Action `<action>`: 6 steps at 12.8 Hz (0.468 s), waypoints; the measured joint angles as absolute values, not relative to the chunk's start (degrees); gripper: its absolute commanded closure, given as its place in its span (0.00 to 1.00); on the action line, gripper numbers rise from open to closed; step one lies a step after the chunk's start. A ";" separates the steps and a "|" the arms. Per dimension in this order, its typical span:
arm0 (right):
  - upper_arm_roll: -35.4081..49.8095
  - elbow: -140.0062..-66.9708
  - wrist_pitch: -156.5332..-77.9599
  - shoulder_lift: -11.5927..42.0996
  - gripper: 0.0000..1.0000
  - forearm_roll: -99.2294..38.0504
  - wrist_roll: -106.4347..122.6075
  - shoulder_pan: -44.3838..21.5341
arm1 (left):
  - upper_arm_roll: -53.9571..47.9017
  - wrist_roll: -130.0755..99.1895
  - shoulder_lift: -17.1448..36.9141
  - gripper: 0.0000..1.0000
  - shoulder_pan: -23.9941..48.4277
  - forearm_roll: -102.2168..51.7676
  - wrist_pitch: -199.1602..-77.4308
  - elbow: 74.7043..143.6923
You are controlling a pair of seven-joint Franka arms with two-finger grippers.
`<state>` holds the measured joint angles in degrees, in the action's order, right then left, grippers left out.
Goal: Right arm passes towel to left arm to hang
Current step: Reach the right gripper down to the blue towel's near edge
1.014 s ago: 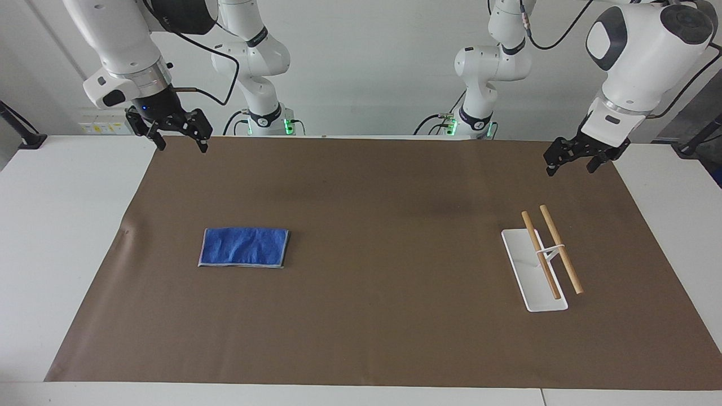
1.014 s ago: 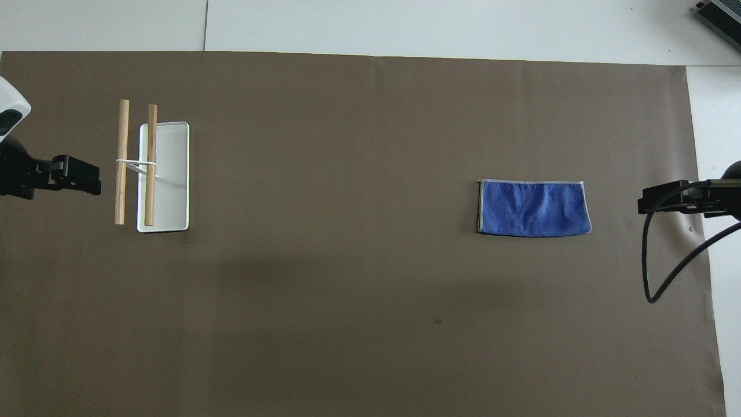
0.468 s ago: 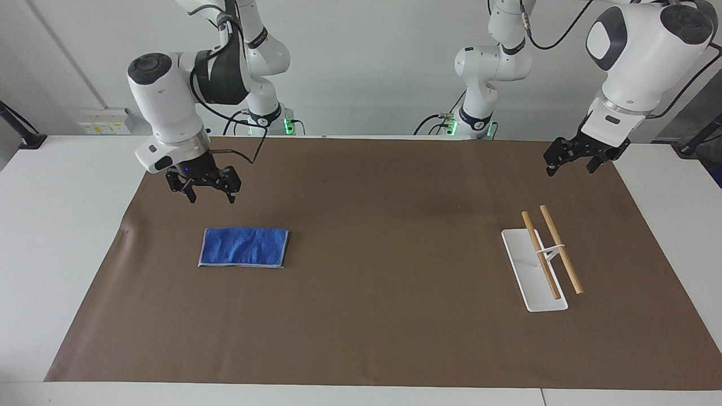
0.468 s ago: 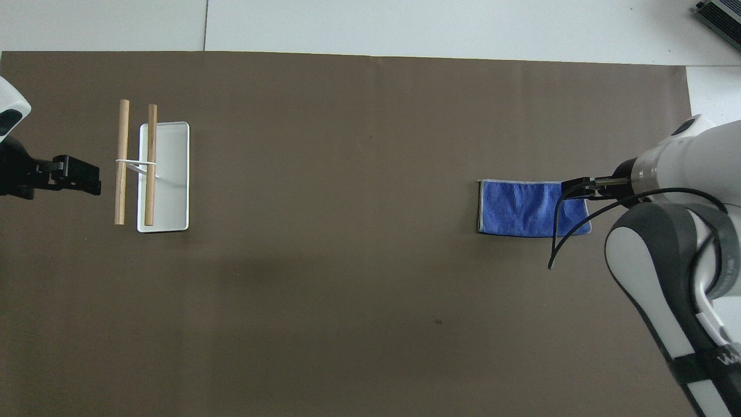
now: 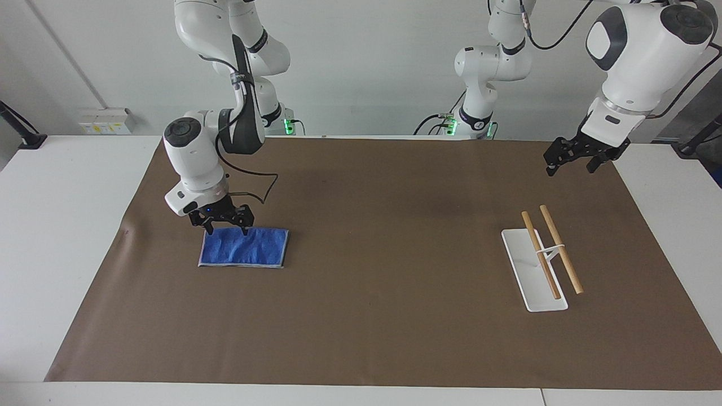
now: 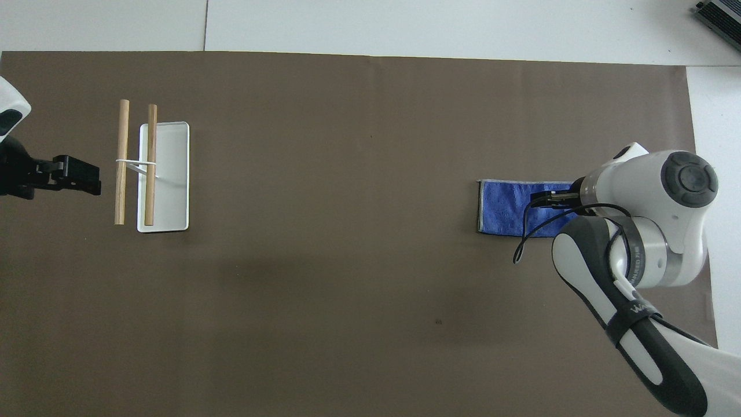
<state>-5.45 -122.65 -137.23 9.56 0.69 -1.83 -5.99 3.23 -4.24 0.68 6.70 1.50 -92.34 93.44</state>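
So the right arm [image 5: 194, 152] is bent down low over the brown mat [image 5: 361, 316], forearm pointing pretty much straight down, and the right gripper [image 5: 225, 230] is above the towel [image 5: 248, 248], over the half toward the right arm's end of the surface. Jaws are spread apart, nothing pinched between them. From the overhead view the wrist and its black cable loop cover part of the towel [image 6: 509, 208], but the tips are still a little way above the cloth.

The left arm [image 5: 637, 62] is parked up in the air, waiting, with the left gripper [image 5: 572, 160] hanging over the mat at the left arm's end. Its jaws are spread too, holding nothing.

The towel itself is flat on the mat, folded into a rectangle, pale hem showing along its edges.

Container-wise, there's just the white tray base [image 5: 522, 254] of the little rack, and the only thing in it is the thin white stand that carries the two wooden rods [image 5: 555, 248] above it, lying side by side.

Count: two arms, one towel, one rack, two rods, one mat.
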 measured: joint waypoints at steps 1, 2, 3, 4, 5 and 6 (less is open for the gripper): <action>-5.45 -123.48 -138.72 10.22 0.00 0.69 -1.77 -5.85 | 3.23 -4.24 0.68 0.00 6.70 1.50 -92.34 93.44; -5.45 -124.42 -140.11 10.80 0.00 0.69 -1.59 -5.70 | 3.23 -4.24 0.68 0.00 6.70 1.50 -92.34 93.44; -5.47 -125.40 -141.54 11.47 0.00 0.69 -1.01 -5.42 | 3.23 -4.24 0.68 0.00 6.70 1.50 -92.34 93.44; -5.49 -126.07 -142.87 12.27 0.00 0.69 -0.22 -5.06 | 3.23 -4.24 0.68 0.00 6.70 1.50 -92.34 93.44; -5.50 -126.34 -143.64 13.06 0.10 0.69 0.32 -4.81 | 3.23 -4.24 0.68 0.00 6.70 1.50 -92.34 93.45; -5.53 -126.40 -144.18 13.72 0.44 0.69 0.64 -4.77 | 3.23 -4.24 0.68 0.00 6.70 1.50 -92.34 93.44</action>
<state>-5.53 -126.40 -144.18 13.72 0.69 0.64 -4.77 3.23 -4.24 0.68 6.70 1.50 -92.34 93.44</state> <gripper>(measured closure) 0.000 0.000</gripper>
